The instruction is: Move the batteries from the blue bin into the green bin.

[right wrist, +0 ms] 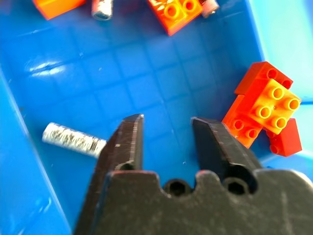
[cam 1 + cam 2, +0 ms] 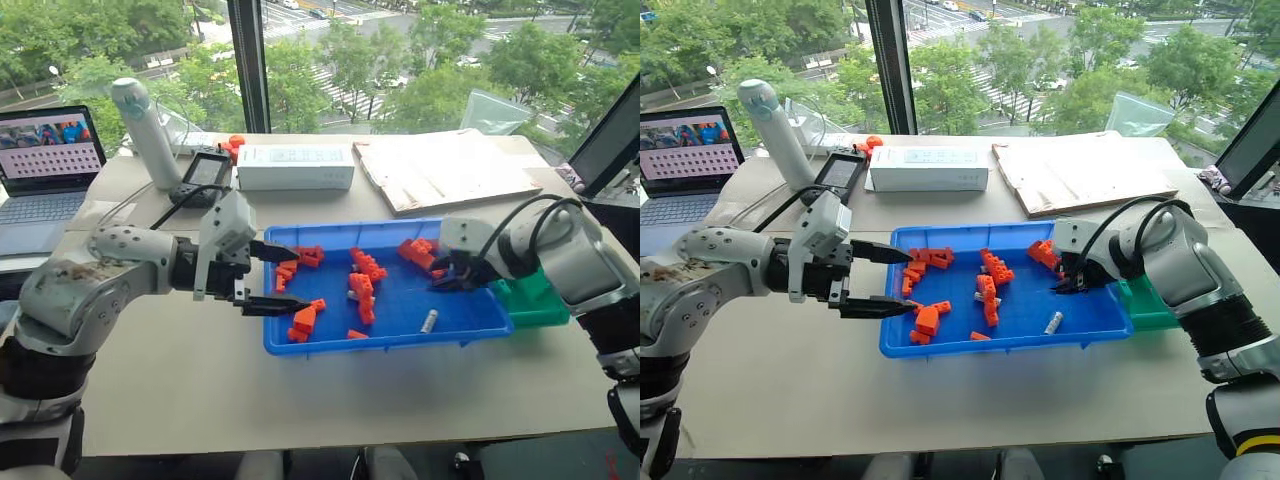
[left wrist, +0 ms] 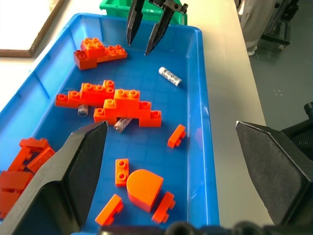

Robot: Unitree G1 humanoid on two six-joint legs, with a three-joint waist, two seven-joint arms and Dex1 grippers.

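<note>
- Nearest in the left eye view, the left tool point(image 2: 268, 278) is hovering over the left rim of the blue bin point(image 2: 385, 336), its fingers spread wide with nothing between them; the bin is sitting on the counter point(image 2: 300, 390) with scattered orange bricks point(image 2: 362, 285) inside.
- From the right eye view, the right tool point(image 2: 1072, 281) is pointing down into the bin's right end, and the green bin point(image 2: 1152, 312) is sitting just beside that end.
- Looking through the left wrist view, one of the batteries point(image 3: 169, 76) is lying loose on the blue floor near the right tool's tips, and two more are peeking from under the brick cluster.
- Over in the right wrist view, the right tool's fingers point(image 1: 128, 142) are standing slightly apart, gripping nothing, with the speckled battery just beside one finger.
</note>
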